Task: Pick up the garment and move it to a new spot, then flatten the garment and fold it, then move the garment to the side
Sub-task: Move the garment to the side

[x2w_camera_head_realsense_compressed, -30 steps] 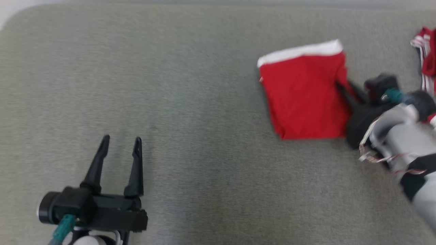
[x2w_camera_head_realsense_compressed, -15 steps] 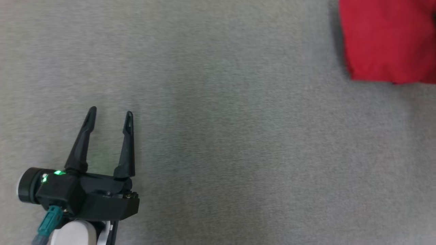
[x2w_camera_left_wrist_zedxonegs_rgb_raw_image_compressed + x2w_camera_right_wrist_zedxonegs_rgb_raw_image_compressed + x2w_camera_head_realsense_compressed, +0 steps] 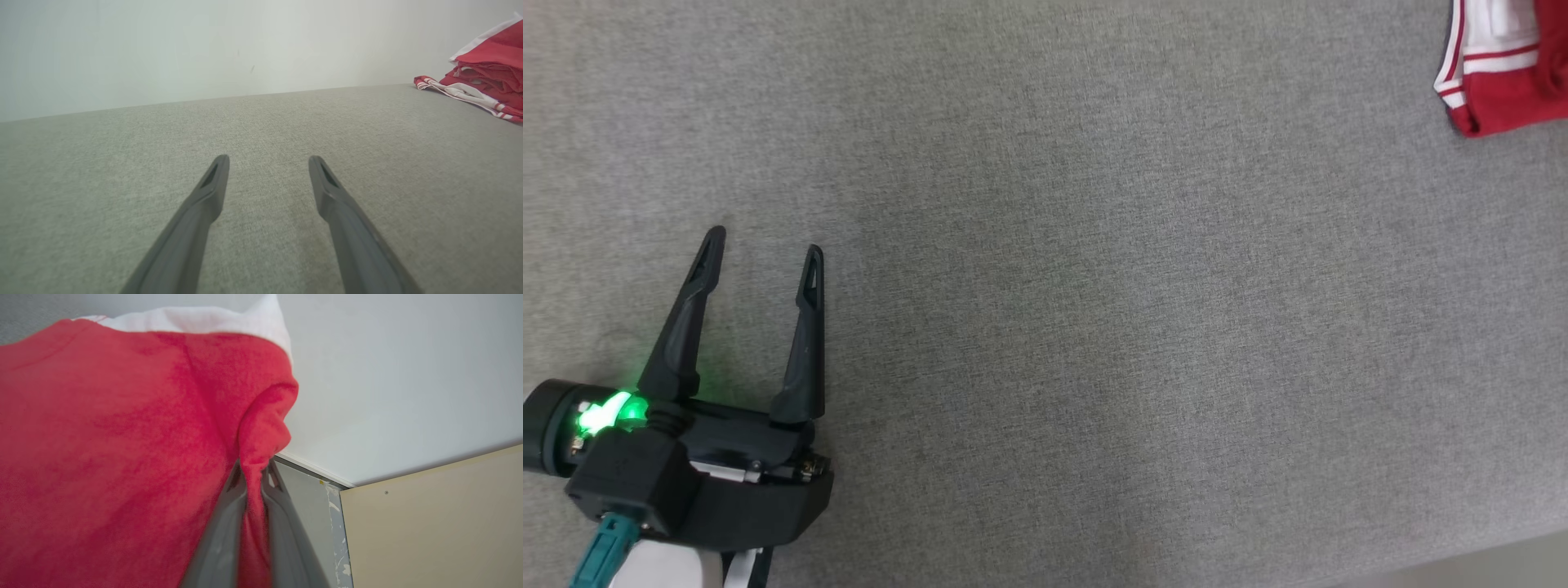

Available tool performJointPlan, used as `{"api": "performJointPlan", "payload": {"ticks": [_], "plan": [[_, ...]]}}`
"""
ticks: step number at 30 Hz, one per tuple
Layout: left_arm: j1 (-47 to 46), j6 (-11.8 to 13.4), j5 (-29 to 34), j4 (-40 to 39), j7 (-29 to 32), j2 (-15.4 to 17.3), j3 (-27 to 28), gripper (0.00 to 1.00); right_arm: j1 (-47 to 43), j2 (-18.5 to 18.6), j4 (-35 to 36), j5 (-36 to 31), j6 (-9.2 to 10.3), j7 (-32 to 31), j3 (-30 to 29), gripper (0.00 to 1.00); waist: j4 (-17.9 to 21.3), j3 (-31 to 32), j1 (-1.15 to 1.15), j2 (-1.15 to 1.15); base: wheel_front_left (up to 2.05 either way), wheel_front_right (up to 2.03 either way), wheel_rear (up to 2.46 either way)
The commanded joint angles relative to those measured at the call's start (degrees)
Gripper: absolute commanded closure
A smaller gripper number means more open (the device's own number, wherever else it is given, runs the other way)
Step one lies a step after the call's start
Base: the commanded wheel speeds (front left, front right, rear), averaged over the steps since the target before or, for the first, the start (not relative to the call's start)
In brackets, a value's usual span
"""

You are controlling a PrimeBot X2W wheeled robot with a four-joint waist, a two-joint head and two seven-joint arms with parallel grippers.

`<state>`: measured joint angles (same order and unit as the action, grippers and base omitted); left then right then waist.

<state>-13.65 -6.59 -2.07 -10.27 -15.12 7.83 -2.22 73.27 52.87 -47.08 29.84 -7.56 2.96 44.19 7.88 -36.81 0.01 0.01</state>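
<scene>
Right claw [image 3: 253, 470]: jaws drawn together, clamped on a bunched fold of the garment [image 3: 102, 437]

Garment: red, with a white band. The fold rises from between the two fingers [image 3: 220, 539] and touches both on their inner faces. In the right wrist view the rest of the cloth spreads to the left of the fingers and above them, with the white band along the top

Behind the cloth: pale wall [image 3: 388, 375], beige panel [image 3: 441, 522], and a sliver of grey fabric at the upper left

Left claw [image 3: 764, 245]: jaws apart, bare fabric showing between the fingers. It is over the grey fabric top of the bench [image 3: 1094, 327], left side, toward the front edge. Whether the tips touch the fabric cannot be told. A green light [image 3: 605, 408] is lit on its body

Heap of red and white striped clothes [image 3: 1499, 73]: at the far right of the bench, well apart from the left claw. In the left wrist view a red piece with a white edge tops this heap; whether it is the clamped garment cannot be told
</scene>
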Motion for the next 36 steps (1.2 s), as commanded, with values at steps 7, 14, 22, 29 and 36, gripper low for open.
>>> {"api": "performJointPlan", "payload": {"ticks": [7,14,22,29,36], "plan": [[-0.6,0.1,0.4,-0.8,0.0,0.8,-0.1,0.0,4.0,-0.4,-3.8,-2.1,0.19,0.1,1.5,0.98,0.6,-2.2,-0.01,-0.01,0.0,0.0,0.0],[-0.6,0.5,0.1,-0.4,0.0,0.5,-0.3,0.0,7.0,-2.5,-8.4,-3.6,0.19,4.0,-1.2,0.0,-0.3,-2.1,-0.01,-0.01,0.0,0.0,0.0],[1.7,1.2,-1.1,0.8,0.0,-0.4,0.6,0.0,4.9,-9.1,-10.0,-4.0,0.19,10.4,-3.8,0.0,-0.9,5.2,-0.01,-0.01,0.0,0.0,0.0],[7.1,2.4,-2.3,2.9,0.0,-1.4,2.3,0.0,-4.3,-16.0,-1.9,-2.7,0.19,12.2,-8.6,0.0,-2.3,16.7,-0.01,-0.01,0.0,0.0,0.0],[11.5,2.3,-2.8,5.0,0.0,-1.3,3.4,0.0,-19.5,-22.7,9.3,-5.4,0.19,12.2,-19.7,0.0,-3.8,23.8,-0.01,-0.01,0.0,0.0,0.0]]}}
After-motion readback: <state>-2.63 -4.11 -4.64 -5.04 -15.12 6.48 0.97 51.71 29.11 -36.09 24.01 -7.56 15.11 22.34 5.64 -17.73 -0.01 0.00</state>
